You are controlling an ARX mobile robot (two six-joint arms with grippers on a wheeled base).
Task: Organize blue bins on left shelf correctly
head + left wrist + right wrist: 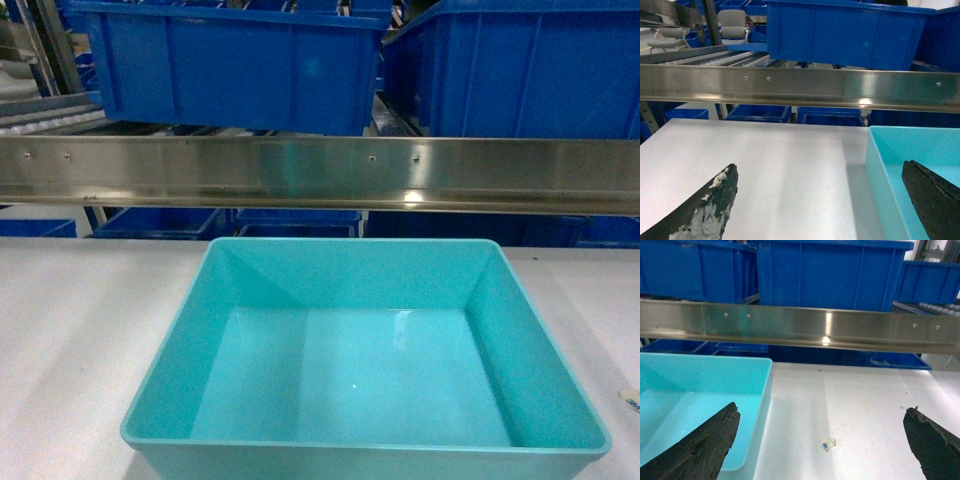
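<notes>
Desk [80, 330]: smooth, pale grey, matte.
Turquoise bin [365, 350]: on my desk below the steel rail [320, 172]; sloping glossy walls, rolled rim.
Royal-blue bins [230, 65]: ribbed, on the shelf's rollers.
Left pincer [822, 200]: spread wide, in the air short of the bin.
Right pincer [822, 440]: spread wide, also in the air short of the bin.

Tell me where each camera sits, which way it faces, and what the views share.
Head: high, centred, looking forward and down on the turquoise tub and the steel rail; no robot body shows.
Left wrist: left of the tub, facing the shelf; open left hand is in the air, clear of the tub's left wall.
Right wrist: right of the tub, facing the shelf; open right hand is in the air, clear of its right wall.
All three share tub, rail and dark blue bins.
</notes>
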